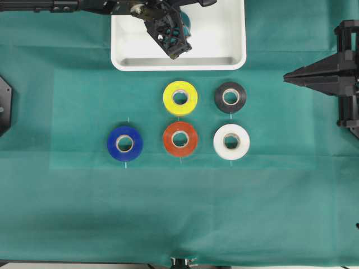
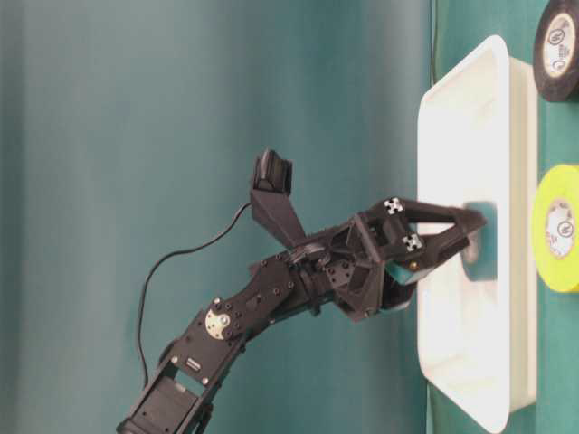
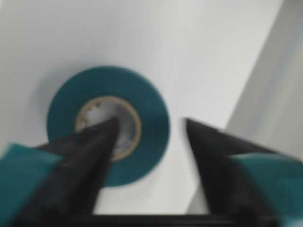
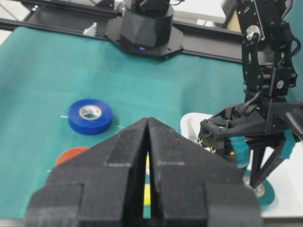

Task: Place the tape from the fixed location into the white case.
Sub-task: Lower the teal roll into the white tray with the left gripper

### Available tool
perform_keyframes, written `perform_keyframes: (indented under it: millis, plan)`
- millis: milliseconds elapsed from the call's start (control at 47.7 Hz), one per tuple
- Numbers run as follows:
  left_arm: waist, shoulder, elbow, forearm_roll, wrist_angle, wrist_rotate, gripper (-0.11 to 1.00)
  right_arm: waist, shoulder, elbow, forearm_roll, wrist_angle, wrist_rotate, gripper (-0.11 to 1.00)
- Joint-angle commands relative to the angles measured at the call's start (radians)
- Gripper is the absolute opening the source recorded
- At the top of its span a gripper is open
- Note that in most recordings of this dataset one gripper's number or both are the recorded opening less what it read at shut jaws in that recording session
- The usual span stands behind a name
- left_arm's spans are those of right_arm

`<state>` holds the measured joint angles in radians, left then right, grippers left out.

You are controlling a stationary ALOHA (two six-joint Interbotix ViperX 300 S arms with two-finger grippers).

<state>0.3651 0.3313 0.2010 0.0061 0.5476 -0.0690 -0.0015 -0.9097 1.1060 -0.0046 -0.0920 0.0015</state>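
Left gripper (image 3: 149, 123) spread apart over tape (image 3: 144, 109), one finger in core. Tape flat on white case (image 1: 126, 33) floor, apparently released. Right gripper (image 4: 147, 125) pressed together, idle near the table's right edge.

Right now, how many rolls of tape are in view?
6. On the green cloth: yellow roll, black roll, dark-blue roll, orange-red roll, white roll. The teal roll lies in the shallow white rectangular tray.

tape (image 3: 109, 125) in white case (image 1: 129, 56) | five rolls (image 1: 180, 97) on cloth (image 1: 67, 196) before case
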Motion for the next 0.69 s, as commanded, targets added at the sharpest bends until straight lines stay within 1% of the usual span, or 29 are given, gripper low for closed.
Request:
perform_keyframes:
  millis: [0, 63, 105, 231, 461, 671]
  plan:
    - [0.0, -0.028, -0.011, -0.002, -0.003, -0.002, 0.79, -0.002, 0.006, -0.028, 0.0, -0.003, 0.002, -0.01]
    - [-0.002, -0.029, -0.011, -0.002, -0.003, -0.002, 0.92, 0.0, 0.006, -0.028, 0.002, -0.003, 0.002, -0.01]
    - [-0.002, -0.029, -0.011, -0.002, -0.002, -0.002, 0.96, 0.0, 0.008, -0.028, 0.0, -0.003, 0.002, -0.01]
    - [0.0, -0.031, -0.011, -0.002, -0.002, -0.002, 0.89, 0.0, 0.006, -0.028, 0.0, -0.003, 0.002, -0.01]
    - [-0.002, -0.046, -0.015, -0.002, 0.025, -0.002, 0.9, 0.0, 0.006, -0.029, 0.0, -0.005, 0.002, -0.01]
    - [-0.003, -0.109, -0.031, -0.002, 0.072, -0.002, 0.9, 0.0, 0.006, -0.029, 0.0, -0.005, 0.0, -0.01]
